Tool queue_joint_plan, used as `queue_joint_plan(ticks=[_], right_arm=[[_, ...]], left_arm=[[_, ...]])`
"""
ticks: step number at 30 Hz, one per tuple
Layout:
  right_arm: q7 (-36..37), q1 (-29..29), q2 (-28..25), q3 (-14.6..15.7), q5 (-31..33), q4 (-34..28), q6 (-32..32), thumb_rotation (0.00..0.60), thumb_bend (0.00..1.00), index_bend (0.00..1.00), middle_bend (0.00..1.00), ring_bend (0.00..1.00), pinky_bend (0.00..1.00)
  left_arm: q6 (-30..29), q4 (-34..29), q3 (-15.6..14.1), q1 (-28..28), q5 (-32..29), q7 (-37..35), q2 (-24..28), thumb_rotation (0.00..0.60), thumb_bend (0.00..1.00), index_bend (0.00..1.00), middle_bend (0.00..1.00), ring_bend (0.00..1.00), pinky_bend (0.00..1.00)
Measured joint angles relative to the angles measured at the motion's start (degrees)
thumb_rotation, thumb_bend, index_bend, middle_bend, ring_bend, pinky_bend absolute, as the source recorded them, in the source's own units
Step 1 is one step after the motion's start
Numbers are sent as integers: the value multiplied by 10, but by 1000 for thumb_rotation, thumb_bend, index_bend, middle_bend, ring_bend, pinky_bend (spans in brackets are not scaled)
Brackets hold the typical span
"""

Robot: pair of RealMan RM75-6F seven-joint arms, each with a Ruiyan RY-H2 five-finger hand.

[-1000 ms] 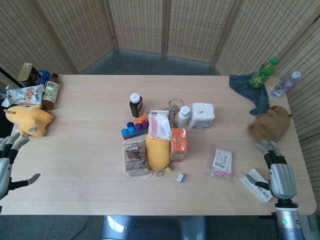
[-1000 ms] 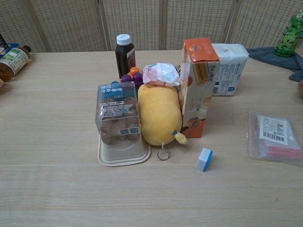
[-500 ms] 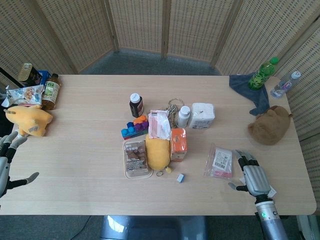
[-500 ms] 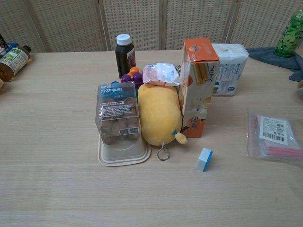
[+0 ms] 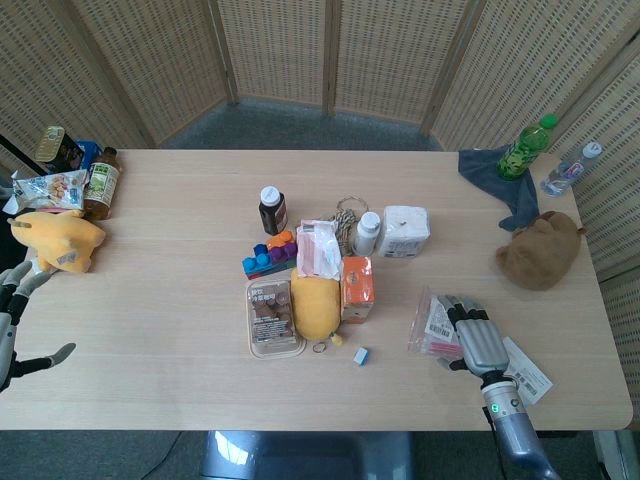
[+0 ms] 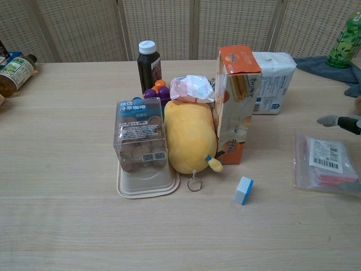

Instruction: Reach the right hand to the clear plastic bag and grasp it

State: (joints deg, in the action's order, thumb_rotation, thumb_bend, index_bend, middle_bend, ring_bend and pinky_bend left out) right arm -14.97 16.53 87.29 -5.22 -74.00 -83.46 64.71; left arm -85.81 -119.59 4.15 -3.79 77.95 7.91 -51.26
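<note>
Lower right, head view: right hand hovers over the right edge of the plastic bag, fingers spread, holding nothing yet.
Bag, head view: flat on the table, right of the orange box.
Left hand, head view: left hand at the far left edge, fingers apart, idle.
Right edge, chest view: fingertips just above the plastic bag's far side.
Advice: probably lower onto the bag's edge, pinch the film, avoid the paper slip beside it.
</note>
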Motion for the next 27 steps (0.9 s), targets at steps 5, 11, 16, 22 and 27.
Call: queue_joint_plan(ticks=[5,11,16,22,27], right_arm=[[-8,10,20,-6,17,26,-10,600,19,0,0,0,0],[-3,15,36,-6,25,52,-14,600,21,0,0,0,0],[6,17,41,-6,30,67,-17,600,23,0,0,0,0],[17,18,42,-6,28,79,-15,600,27,0,0,0,77],[32,17,43,-5,24,91,-13,600,24,166,234,199,305]], left_arm=[[1,1,1,0,-2,-1,1,600,0,169,0,0,0],[2,1,0,-1,-2,-1,1,600,0,169,0,0,0],[2,2,1,-1,-4,0,0,600,0,169,0,0,0],[3,2,0,-1,-3,2,-2,600,0,169,0,0,0],[3,2,-1,-1,-3,5,-3,600,0,169,0,0,0]])
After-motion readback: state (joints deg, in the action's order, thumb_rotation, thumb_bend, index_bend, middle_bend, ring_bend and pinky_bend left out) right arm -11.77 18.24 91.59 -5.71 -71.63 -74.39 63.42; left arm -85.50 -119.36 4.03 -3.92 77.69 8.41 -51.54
